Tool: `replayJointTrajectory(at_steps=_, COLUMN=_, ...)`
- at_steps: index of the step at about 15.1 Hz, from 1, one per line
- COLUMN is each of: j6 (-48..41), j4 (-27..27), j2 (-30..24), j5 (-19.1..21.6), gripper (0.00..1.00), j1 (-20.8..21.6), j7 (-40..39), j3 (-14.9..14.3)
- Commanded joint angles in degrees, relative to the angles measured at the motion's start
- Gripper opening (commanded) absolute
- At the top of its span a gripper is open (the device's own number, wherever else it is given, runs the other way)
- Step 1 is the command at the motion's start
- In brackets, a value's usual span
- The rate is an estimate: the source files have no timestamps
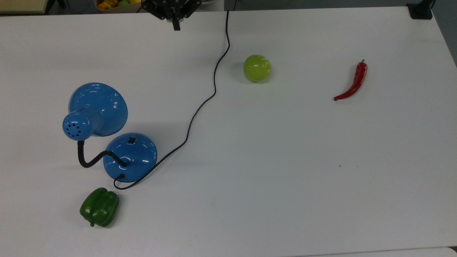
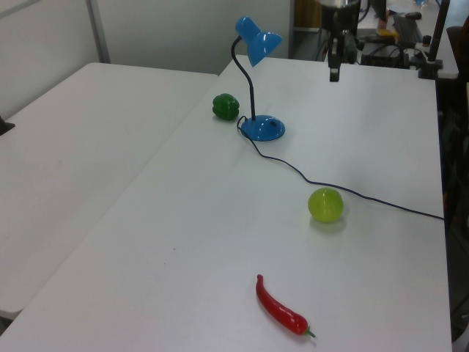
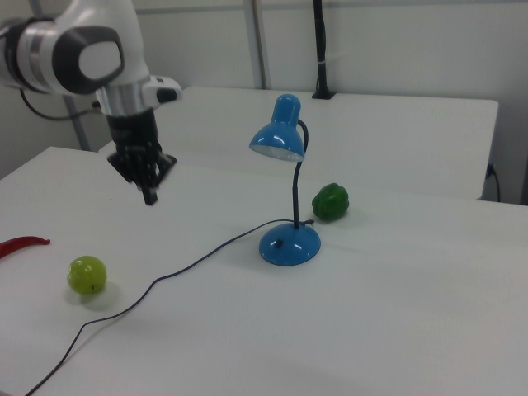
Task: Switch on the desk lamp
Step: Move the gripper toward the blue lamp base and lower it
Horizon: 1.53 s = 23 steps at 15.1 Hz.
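Top view: desk lamp stands near the top view's left edge of the white table, bell shade tipped over the surface, black gooseneck curling up out of the round blue base. Small black switch sits on the dome of the base, on the side facing the shade, exposed from above, so a downward poke looks possible. Shade shows no glow in the right view, so lamp reads as off. Cord leaves the base and snakes to the far edge of the table.

Green bell pepper lies just beside the base, not touching. Green apple sits near the cord's bend; red chili well apart on the top view's right.

Gripper hangs above the table well apart from the lamp, pointing down, fingers pressed together into one tip with nothing between them. Closed tip probably suits pressing a small switch better than spread fingers. Judgement: approach phase, switch not yet reached; risk is nudging the shade or base on the way in.
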Motion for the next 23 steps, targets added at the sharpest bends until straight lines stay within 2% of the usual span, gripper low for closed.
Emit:
replayJointTrajectory(at_steps=1, j6=9.8, j4=-7.0, j2=-0.1, j5=-2.4, gripper=0.00, j1=-0.6, j7=-1.0, j3=-2.5)
replayJointTrajectory(at_steps=4, j6=16.7, j4=-8.5, j2=2.0, j5=-2.4, gripper=0.00, j1=-0.6, j7=-0.8, j3=-5.2)
replayJointTrajectory(at_steps=7, j6=24.7, j4=-9.4, j2=5.0, j5=-2.4, gripper=0.00, j1=-0.7, j7=1.6, j3=-6.5)
replayJointTrajectory(at_steps=9, j6=29.2, j4=-10.7, j2=6.6, j5=-2.4, gripper=0.00, j1=-0.7, j7=2.1, j3=-6.7)
replayJointTrajectory(at_steps=15, j6=50.1, j4=-16.9, j2=9.1, j5=-2.4, gripper=0.00, j1=-0.8, j7=7.7, j3=-6.9)
replayJointTrajectory(at_steps=23, j6=65.1, j4=-16.2, j2=15.7, j5=-2.3, gripper=0.00, j1=-2.2, j7=10.1, j3=-6.9)
